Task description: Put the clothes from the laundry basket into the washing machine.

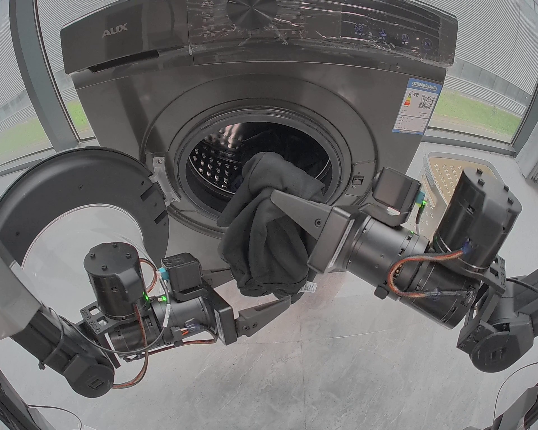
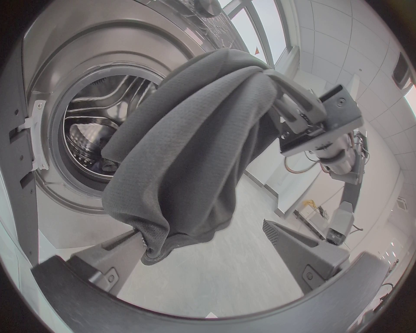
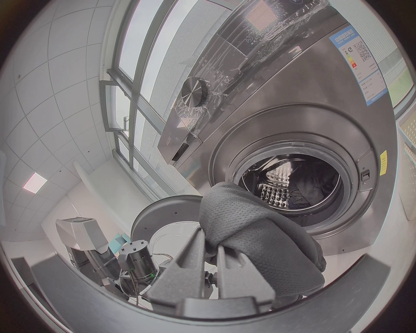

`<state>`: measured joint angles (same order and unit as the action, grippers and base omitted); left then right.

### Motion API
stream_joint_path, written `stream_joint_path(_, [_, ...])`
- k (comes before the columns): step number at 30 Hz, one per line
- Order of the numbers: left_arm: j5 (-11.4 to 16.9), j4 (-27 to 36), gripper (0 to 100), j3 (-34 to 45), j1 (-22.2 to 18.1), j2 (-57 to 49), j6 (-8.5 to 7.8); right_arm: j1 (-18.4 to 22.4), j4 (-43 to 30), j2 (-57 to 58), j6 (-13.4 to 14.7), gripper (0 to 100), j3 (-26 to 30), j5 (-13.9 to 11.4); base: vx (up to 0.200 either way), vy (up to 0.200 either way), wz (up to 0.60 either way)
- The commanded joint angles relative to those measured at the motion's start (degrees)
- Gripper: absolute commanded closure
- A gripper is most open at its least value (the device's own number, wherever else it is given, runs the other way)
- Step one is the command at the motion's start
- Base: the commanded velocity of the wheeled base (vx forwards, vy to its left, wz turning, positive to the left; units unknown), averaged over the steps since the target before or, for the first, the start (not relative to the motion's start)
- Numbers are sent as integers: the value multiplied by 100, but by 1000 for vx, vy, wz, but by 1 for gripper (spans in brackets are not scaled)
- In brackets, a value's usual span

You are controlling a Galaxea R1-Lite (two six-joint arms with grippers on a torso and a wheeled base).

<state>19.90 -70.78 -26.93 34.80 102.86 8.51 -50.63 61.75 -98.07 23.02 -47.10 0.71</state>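
Fingers (image 3: 234, 273) of the right gripper (image 3: 211, 248) are pressed together on the upper fold of 1 dark grey garment (image 1: 263, 241), which I hold in the air with that arm. The left gripper (image 1: 255, 288) sits lower, its 2 fingers spread wide. The garment's bottom hem hangs between them and drapes onto 1 finger, while the other stands apart from the cloth.

The garment hangs just in front of the washing machine (image 1: 336, 95), level with the lower rim of the round port (image 1: 224, 162). From my head view its top overlaps the opening, and from the right wrist view it is outside the drum. The door (image 1: 73, 185) is swung fully open to the left of the port, behind the left arm. Inside the drum, 1 dark cloth (image 3: 314, 182) lies against the perforated wall.

A blue label (image 1: 417, 106) is stuck on the machine's front at upper right, and a dial (image 1: 252, 11) sits on the control panel above. The laundry basket (image 1: 434, 168), pale and perforated, stands to the right of the machine, partly behind my right arm. Grey tile floor (image 1: 336, 364) lies below both grippers.
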Motion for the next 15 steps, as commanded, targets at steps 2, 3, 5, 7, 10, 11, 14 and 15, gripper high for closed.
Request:
stream_joint_path(2, [-205, -296, 0, -102, -18, 507, 98, -17, 4, 8, 1, 100, 17, 0, 0, 0, 0])
stream_joint_path(3, [-267, -331, 0, -102, -26, 533, 98, -17, 4, 8, 1, 100, 17, 0, 0, 0, 0])
stream_joint_path(5, [-320, -375, 0, -93, -18, 559, 90, -17, 4, 8, 1, 100, 17, 8, 0, 0, 0])
stream_joint_path(7, [-355, -428, 100, -93, -18, 559, 98, -17, 4, 16, 1, 100, 17, 0, 0, 0, 0])
stream_joint_path(10, [-372, -472, 100, -120, -18, 533, 107, -9, 4, 16, 1, 100, 17, 0, 0, 0, 0])
stream_joint_path(11, [-407, -481, 100, -128, -18, 524, 107, -9, 4, 16, 1, 100, 17, 0, 0, 0, 0])
stream_joint_path(14, [-566, -577, 100, -128, 9, 454, 116, 9, 4, 8, 1, 100, 43, 0, 0, 0, 0])
stream_joint_path(15, [-592, -648, 100, -93, 18, 427, 125, 27, 4, 8, 1, 100, 61, 0, 0, 0, 0])
